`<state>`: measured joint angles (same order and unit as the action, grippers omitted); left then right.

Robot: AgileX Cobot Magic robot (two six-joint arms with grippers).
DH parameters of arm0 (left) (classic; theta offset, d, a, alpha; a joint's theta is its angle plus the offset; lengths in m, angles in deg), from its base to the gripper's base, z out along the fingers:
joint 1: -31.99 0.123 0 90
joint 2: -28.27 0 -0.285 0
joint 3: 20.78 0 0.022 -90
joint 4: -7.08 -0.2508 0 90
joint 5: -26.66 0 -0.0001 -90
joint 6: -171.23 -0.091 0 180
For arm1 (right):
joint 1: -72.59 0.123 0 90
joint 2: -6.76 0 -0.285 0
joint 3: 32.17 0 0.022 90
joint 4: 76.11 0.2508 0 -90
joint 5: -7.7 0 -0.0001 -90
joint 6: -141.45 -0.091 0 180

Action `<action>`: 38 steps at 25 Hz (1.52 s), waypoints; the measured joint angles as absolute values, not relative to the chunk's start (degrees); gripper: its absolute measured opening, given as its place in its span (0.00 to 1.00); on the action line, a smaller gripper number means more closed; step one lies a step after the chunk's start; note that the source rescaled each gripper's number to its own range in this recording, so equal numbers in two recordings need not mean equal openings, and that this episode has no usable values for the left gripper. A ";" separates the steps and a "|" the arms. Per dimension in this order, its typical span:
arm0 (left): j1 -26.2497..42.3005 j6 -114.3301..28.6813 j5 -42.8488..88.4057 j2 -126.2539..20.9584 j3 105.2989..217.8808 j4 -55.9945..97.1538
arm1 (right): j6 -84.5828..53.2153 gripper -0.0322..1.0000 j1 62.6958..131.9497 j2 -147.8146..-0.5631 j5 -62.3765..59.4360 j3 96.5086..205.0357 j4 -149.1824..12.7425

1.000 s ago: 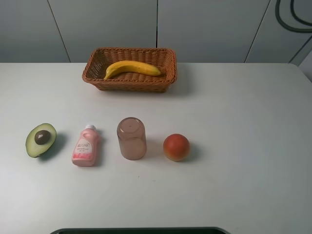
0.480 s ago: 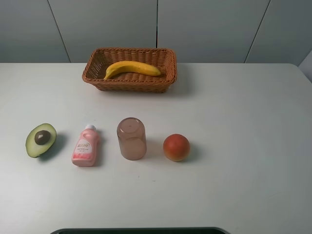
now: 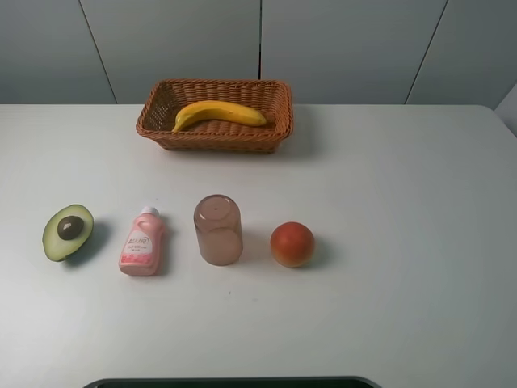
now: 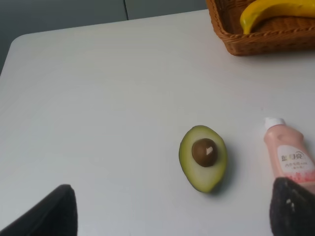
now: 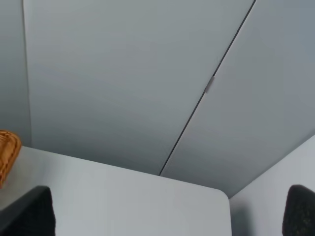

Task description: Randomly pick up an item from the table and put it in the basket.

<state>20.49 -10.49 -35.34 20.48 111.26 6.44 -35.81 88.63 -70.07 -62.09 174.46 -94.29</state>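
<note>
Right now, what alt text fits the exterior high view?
A banana lies in a wicker basket at the far side of a white table. Nearer the camera sit, left to right, an avocado half, a pink bottle, a brownish cup and a red-orange fruit.

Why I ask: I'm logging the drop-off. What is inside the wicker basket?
One banana lies inside the wicker basket, along its length. Nothing else shows, but the floor under the banana and behind the near wall is covered.

A lab-style robot test bench: a plain white table (image 3: 388, 315) with rounded corners, featureless grey wall panels (image 3: 347, 48) rising along its far edge at 12 o'clock.
</note>
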 joint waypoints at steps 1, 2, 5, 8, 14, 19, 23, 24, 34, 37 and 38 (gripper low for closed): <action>20.49 -10.49 -35.34 20.48 111.26 6.44 | -35.81 0.99 88.63 -67.71 -62.09 172.88 -93.89; 20.49 -10.49 -35.34 20.48 111.26 6.44 | -35.81 0.99 88.63 -65.34 -62.09 171.44 -93.37; 20.49 -10.49 -35.34 20.48 111.26 6.44 | -35.81 0.99 88.63 -58.40 -61.81 166.49 -93.03; 20.49 -10.49 -35.34 20.48 111.26 6.44 | -35.95 0.99 88.63 -51.68 -61.81 161.44 -91.78; 20.49 -10.49 -35.34 20.48 111.26 6.44 | -36.18 0.99 88.63 -38.43 -61.66 150.87 -88.19; 20.49 -10.49 -35.34 20.48 111.26 6.44 | -36.30 0.99 88.63 -28.84 -60.56 140.21 -84.05; 20.49 -10.60 -35.34 20.48 111.26 6.44 | -36.77 0.99 88.63 -22.02 -57.40 131.51 -80.82; 20.49 -10.60 -35.34 20.48 111.26 6.44 | -36.77 0.99 88.63 -20.38 -56.84 129.05 -80.06; 20.49 -10.71 -35.34 20.48 111.26 6.44 | -37.02 0.99 88.63 -6.84 -50.06 108.20 -74.76; 20.49 -10.71 -35.34 20.48 111.26 6.44 | -37.02 0.99 88.63 -3.49 -48.97 104.15 -73.60; 20.49 -10.71 -35.34 20.48 111.26 6.44 | -37.02 0.99 88.63 -2.44 -48.75 103.01 -73.48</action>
<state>20.49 -10.71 -35.34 20.48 111.26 6.44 -37.02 88.63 -2.44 -48.75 103.01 -73.48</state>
